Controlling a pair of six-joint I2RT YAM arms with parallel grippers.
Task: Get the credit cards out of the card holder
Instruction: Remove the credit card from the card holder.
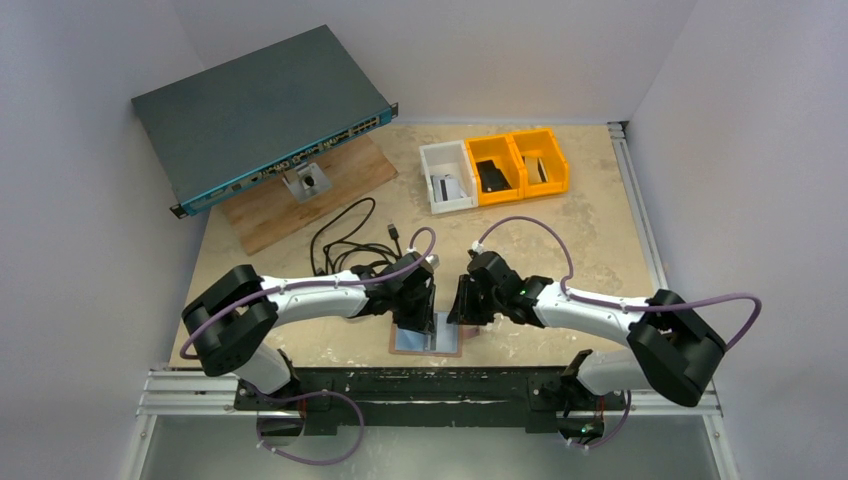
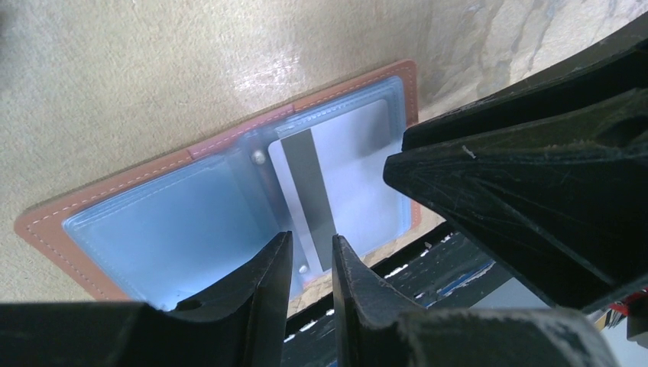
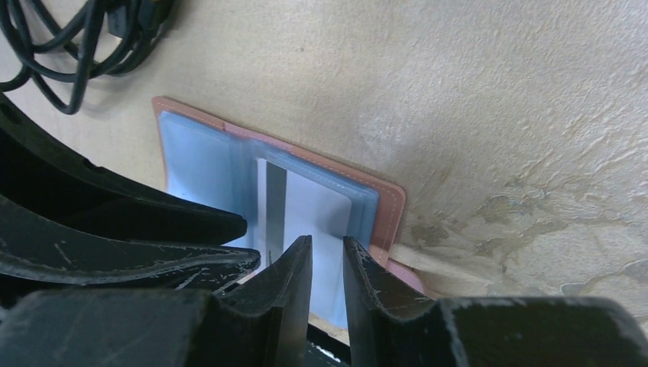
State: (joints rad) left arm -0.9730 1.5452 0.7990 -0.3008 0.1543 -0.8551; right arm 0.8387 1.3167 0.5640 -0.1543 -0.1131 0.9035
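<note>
Top external view: both arms are seen reaching toward the middle of the near table edge, w/ the card holder (image 1: pixel 427 339) lying open & flat on the beige table (image 1: pixel 560 240) directly under the two grippers. The left gripper (image 1: pixel 417 322) is positioned over the holder's left part, the right gripper (image 1: pixel 462 318) just beside its right edge; the two are nearly touching each other.

Left wrist view: the left gripper (image 2: pixel 312 264) is shown w/ fingers drawn close, only a narrow gap left between the tips. The tips are at the near edge of the holder (image 2: pixel 137 191), about at its fold. Whether anything is pinched cannot be told. Just ahead of the tips a credit card (image 2: pixel 344 176) is seen inside the clear pocket, white side up w/ its dark stripe running away from the gripper. The right gripper's black body fills the area to the right.

Right wrist view: the right gripper (image 3: pixel 327 256) is likewise nearly closed, a slim gap remaining. The tips are over the near edge of the pocket holding the card (image 3: pixel 306 210); contact cannot be confirmed. The holder's pink-brown rim (image 3: pixel 391 206) is visible to the right of the fingers.

Farther off, beyond both grippers: a tangle of black cable (image 1: pixel 345 240), a wooden board (image 1: pixel 300 195) w/ a network switch (image 1: pixel 255 115) resting on it, and a white bin (image 1: pixel 447 176) beside two yellow bins (image 1: pixel 520 163).
</note>
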